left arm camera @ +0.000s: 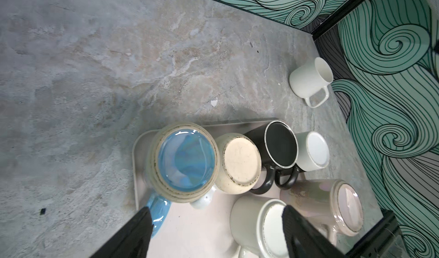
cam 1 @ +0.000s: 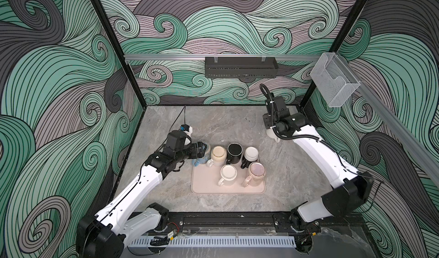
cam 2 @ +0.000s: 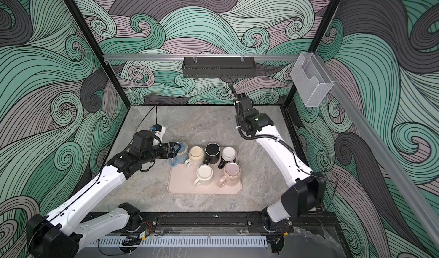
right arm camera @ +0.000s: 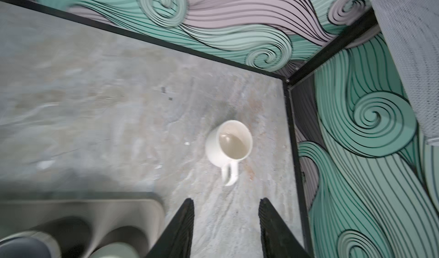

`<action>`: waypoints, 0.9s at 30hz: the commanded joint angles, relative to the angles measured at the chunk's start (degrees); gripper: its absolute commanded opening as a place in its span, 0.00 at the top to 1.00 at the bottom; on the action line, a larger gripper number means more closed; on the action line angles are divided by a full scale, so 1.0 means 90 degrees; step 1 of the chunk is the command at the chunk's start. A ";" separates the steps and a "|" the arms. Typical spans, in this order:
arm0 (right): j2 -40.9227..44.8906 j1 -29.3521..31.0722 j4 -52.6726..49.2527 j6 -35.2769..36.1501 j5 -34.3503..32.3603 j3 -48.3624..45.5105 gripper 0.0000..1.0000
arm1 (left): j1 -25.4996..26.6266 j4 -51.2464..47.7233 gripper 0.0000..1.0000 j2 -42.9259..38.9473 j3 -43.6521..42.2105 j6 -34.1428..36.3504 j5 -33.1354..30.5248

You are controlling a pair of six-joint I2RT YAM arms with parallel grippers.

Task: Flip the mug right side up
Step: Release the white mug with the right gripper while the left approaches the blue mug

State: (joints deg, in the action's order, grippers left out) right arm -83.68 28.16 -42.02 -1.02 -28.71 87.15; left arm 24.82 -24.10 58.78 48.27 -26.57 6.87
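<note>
A blue-glazed mug (cam 1: pixel 206 149) (left arm camera: pixel 187 159) stands upside down on the back-left corner of the pink tray (cam 1: pixel 237 190). Its blue handle points toward the front. My left gripper (cam 1: pixel 203 150) (left arm camera: pixel 216 211) hovers over it, open. In the left wrist view one finger (left arm camera: pixel 140 228) lies beside the blue handle, and bare tray and part of an upside-down white mug show between the jaws. At the back right a white mug (right arm camera: pixel 229 142) (left arm camera: pixel 308 81) stands right side up on the table. My right gripper (right arm camera: pixel 226 201) hangs above and short of it, open, holding nothing.
Several more mugs stand upside down on the tray: cream (cam 1: pixel 218 155), black (cam 1: pixel 234 151), white with a black handle (cam 1: pixel 251 154), white (cam 1: pixel 228 173), iridescent pink (cam 1: pixel 256 170). The right wall's black frame (right arm camera: pixel 294 149) runs close to the white mug.
</note>
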 commanded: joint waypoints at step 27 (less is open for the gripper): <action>0.0678 0.3713 0.2626 -0.2943 0.3519 -0.2623 0.54 | 0.0629 -0.1665 0.32 -0.0538 -0.0458 -0.0605 -0.0408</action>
State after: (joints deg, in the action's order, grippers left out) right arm -77.38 61.47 -20.51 -25.80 3.07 63.18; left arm 30.15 -40.23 54.46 44.21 -31.42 5.76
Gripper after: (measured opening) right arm 0.456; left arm 0.687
